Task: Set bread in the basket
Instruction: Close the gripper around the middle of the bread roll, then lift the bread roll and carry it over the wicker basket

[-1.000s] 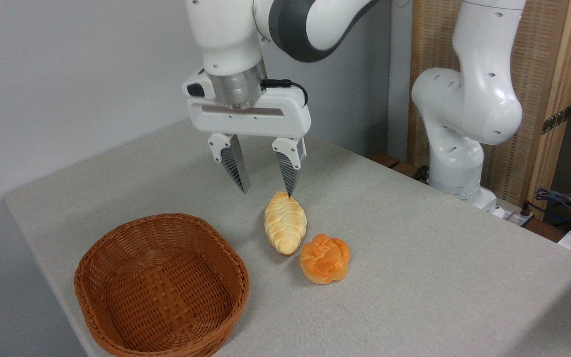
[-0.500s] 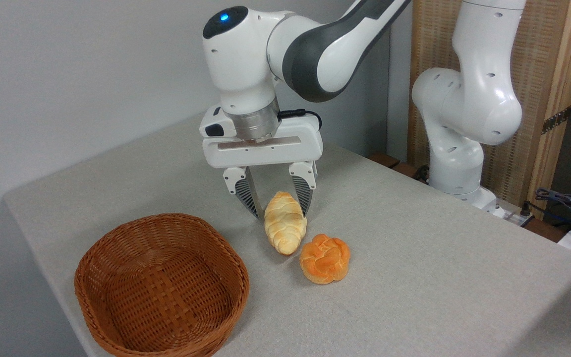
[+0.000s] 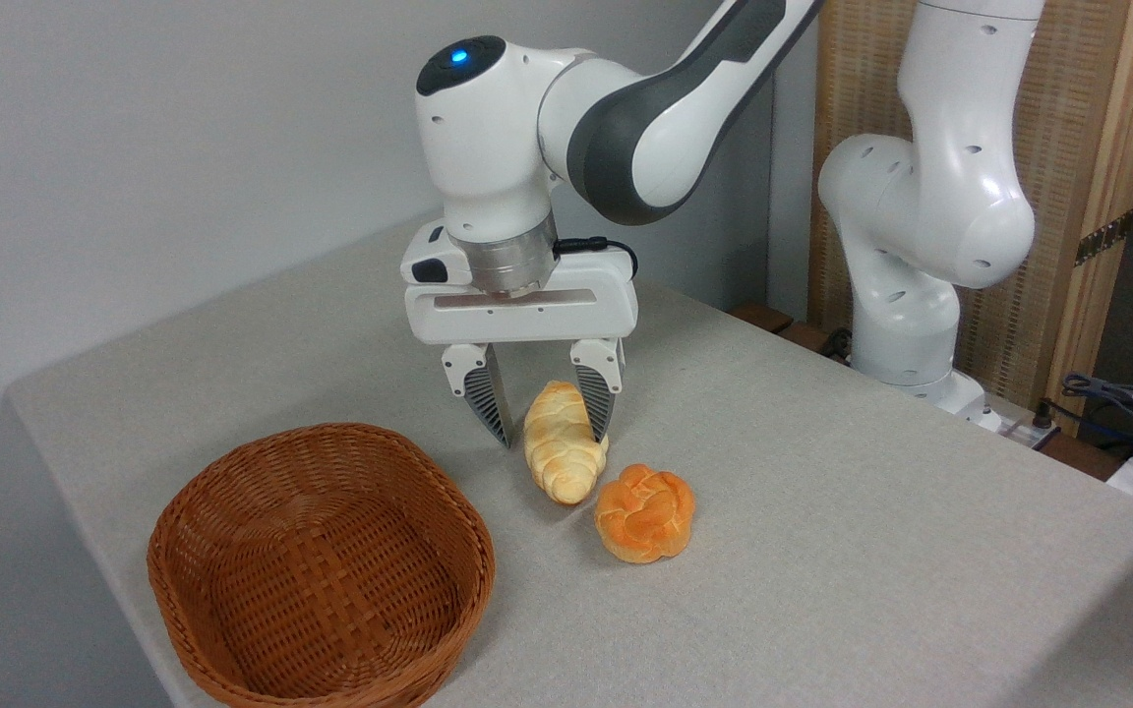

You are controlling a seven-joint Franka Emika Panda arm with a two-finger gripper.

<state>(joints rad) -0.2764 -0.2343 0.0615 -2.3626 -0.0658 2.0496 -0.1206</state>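
Lowered since the earlier frame, the white two-finger gripper (image 3: 550, 437) is now straddling the pale golden braided loaf (image 3: 563, 442), fingers spread apart on either side. That loaf is lying on the grey table (image 3: 822, 551), between the brown woven wicker basket (image 3: 319, 568) and a round orange knotted bun (image 3: 644, 512).

End effector (image 3: 551, 433) straddles the bread (image 3: 563, 442), jaws apart, beside the basket (image 3: 321, 565)

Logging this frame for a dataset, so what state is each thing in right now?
tool: open, fingers straddling the loaf, low near the table
bread: lying on the table, not lifted
round orange bun: on the table, untouched
basket: upright, empty
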